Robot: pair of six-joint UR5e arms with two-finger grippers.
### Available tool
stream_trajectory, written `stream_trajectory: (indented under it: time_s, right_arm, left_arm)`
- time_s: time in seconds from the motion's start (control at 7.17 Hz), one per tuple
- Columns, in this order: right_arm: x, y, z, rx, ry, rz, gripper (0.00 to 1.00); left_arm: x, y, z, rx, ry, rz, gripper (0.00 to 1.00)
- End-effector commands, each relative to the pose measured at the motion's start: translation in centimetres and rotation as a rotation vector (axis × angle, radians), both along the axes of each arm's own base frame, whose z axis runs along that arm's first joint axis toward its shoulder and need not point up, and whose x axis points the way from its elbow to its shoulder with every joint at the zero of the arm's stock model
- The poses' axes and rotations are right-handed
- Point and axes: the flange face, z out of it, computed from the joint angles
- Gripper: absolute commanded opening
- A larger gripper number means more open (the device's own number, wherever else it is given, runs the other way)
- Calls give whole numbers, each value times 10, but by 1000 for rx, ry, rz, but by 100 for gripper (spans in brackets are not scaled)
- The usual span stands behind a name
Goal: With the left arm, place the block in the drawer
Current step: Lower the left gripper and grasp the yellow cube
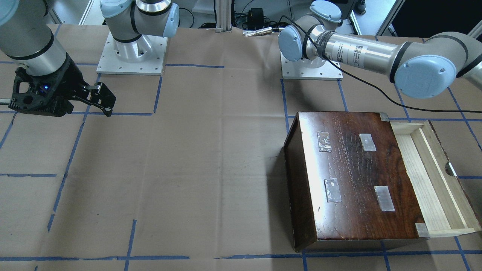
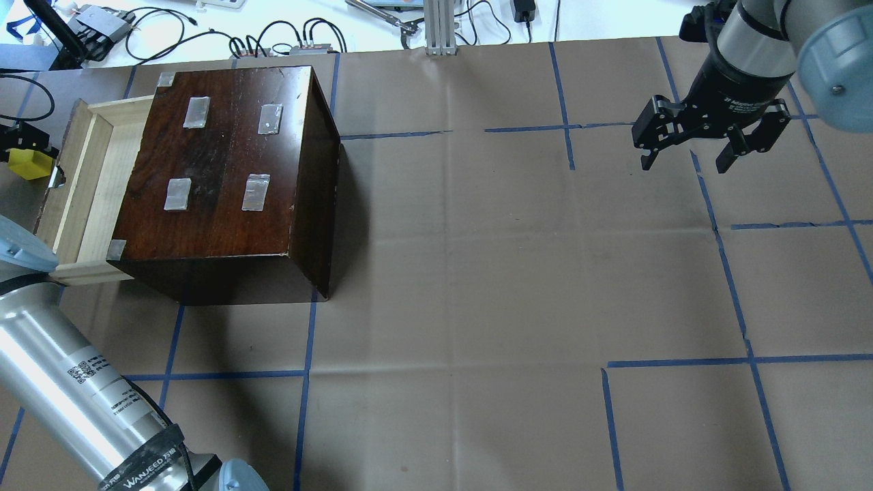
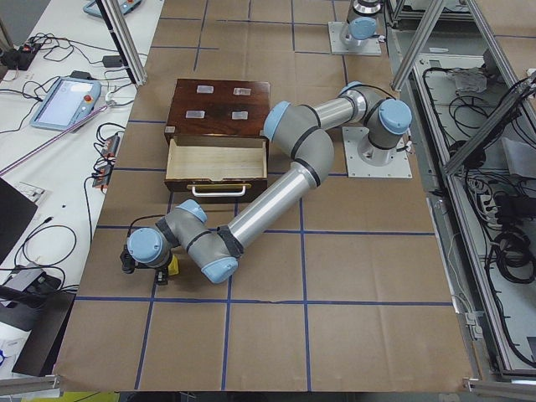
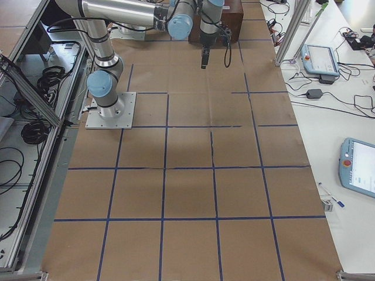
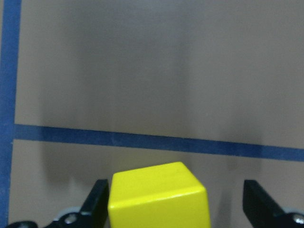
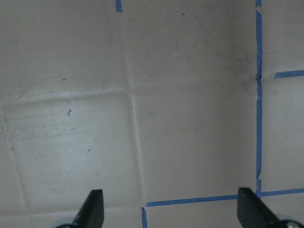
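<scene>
The yellow block (image 5: 159,194) sits between my left gripper's (image 5: 175,202) open jaws, close against one finger (image 5: 97,197); the other finger (image 5: 259,199) stands well apart from it. In the overhead view the block (image 2: 27,164) is at the far left edge, just outside the drawer's front. The pale wooden drawer (image 2: 89,177) is pulled out of the dark brown box (image 2: 225,170) and is empty. It also shows in the front view (image 1: 425,177). My right gripper (image 2: 685,160) is open and empty, far from the box, above bare paper.
Brown paper with blue tape lines covers the table (image 2: 477,273). The left arm's long silver link (image 2: 75,389) lies at the near left, beside the box. Cables and devices (image 2: 286,41) lie past the far edge. Tablets (image 3: 63,96) rest on the side bench.
</scene>
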Motion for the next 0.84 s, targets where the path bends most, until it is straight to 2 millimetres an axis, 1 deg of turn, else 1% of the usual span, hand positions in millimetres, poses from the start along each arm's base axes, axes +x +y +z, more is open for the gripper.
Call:
stream_trajectory:
  time_s: [0.0, 0.14, 0.28, 0.42, 0.56, 0.7]
  right_arm:
    - [0, 0, 0, 0, 0, 0, 100]
    - [0, 0, 0, 0, 0, 0, 100]
    - [0, 0, 0, 0, 0, 0, 100]
    - [0, 0, 0, 0, 0, 0, 100]
    - [0, 0, 0, 0, 0, 0, 100]
    - [0, 0, 0, 0, 0, 0, 100]
  left_arm:
    - [2, 2, 10, 14, -31, -4, 48]
    - [3, 3, 19, 8, -35, -4, 41]
    - [3, 5, 49, -11, -51, -5, 39]
    - [-4, 14, 95, -6, -47, -6, 39]
    - [-16, 26, 143, -6, -49, -23, 39]
    - [-28, 40, 174, 22, -27, -39, 37]
